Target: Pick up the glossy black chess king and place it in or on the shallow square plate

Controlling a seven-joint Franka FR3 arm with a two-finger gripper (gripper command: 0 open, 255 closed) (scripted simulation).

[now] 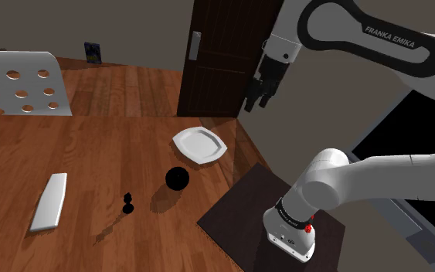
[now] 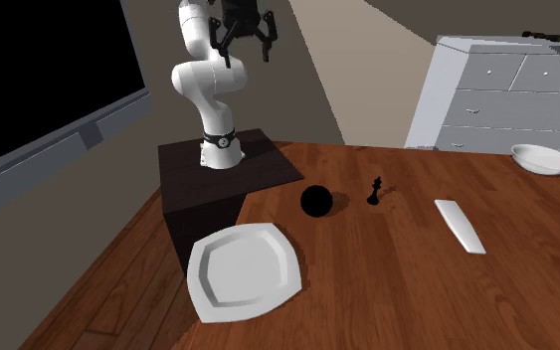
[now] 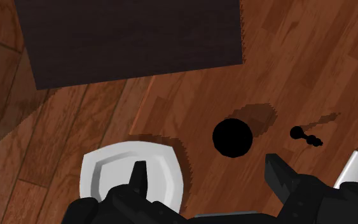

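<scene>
Shoulder view, left to right: a white bar (image 1: 49, 202) lies flat on the wooden tabletop (image 1: 92, 154). The black chess king (image 1: 128, 204) stands upright to its right, apart from it. A black ball (image 1: 177, 178) sits near the king, between the king and the white square plate (image 1: 200, 144). The plate is close to the tabletop's edge. My tool (image 1: 259, 94) hangs high above that edge, released, jaws wide apart, holding nothing. My dark stand (image 1: 239, 212) is at the lower right.
</scene>
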